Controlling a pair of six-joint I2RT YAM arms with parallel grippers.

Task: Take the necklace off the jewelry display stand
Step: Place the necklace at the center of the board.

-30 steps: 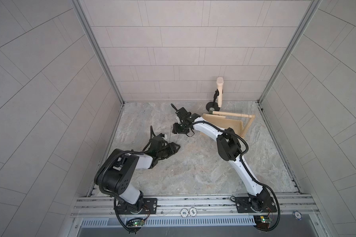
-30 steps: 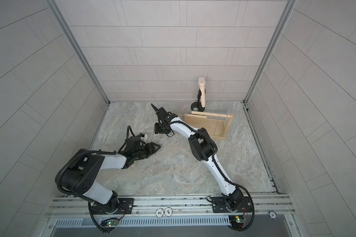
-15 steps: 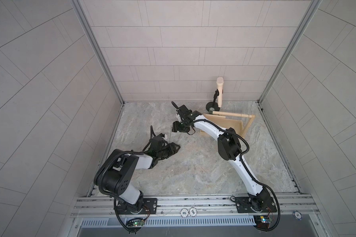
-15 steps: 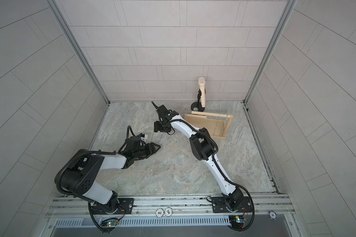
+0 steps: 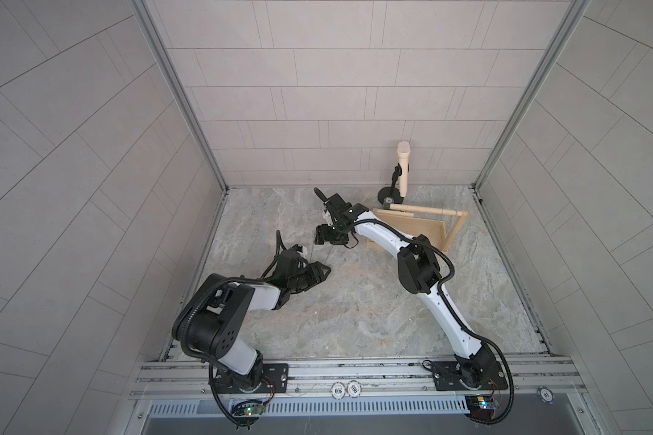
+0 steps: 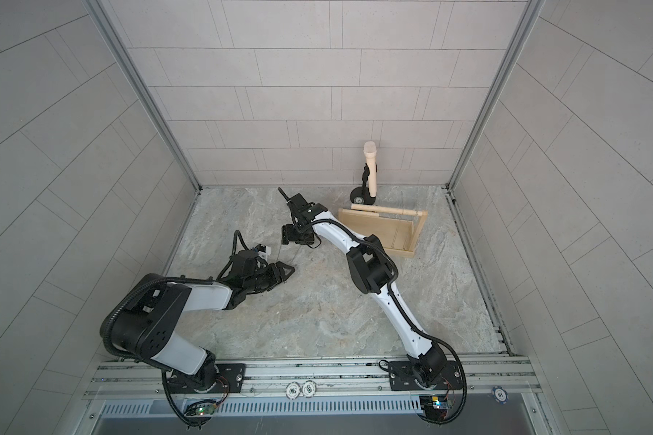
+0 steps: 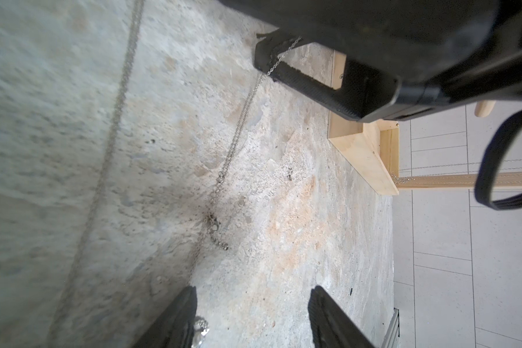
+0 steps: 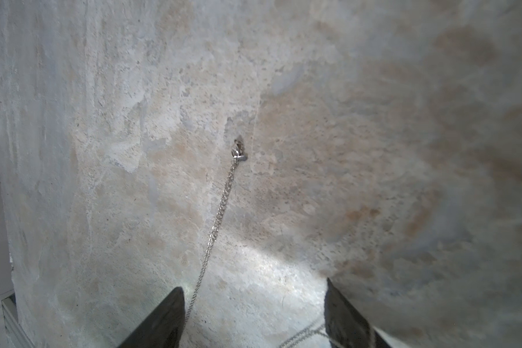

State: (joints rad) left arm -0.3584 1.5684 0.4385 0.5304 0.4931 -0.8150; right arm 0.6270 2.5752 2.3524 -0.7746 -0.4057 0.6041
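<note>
left fingers [image 7: 175,319] and right fingers [image 8: 163,319] released over mottled stone floor [image 5: 355,312], tiled walls [image 5: 336,75].

Top views: we see soft, even light; wall tiles [image 5: 72,150] bow at the edges.
Left wrist: we find the near floor [image 7: 43,105] blurred.
Right wrist: we see glare on the floor [image 8: 262,265], dim blur around it.

2 robot arms: 1 left arm [image 5: 242,297] and 1 right arm [image 5: 442,309]. 2 claws: 1 left claw [image 7: 253,289], 1 right claw [image 8: 253,284]. 1 jewelry display stand [image 5: 419,229]. 1 necklace [image 7: 232,144] shows plainly; the finer chains [image 7: 401,180] at the stand cannot be counted. 1 microphone [image 5: 403,165] on 1 black stand [image 5: 389,195]. 3 chips: 2 white chips [image 5: 338,390], 1 blue chip [image 5: 545,394].
</note>
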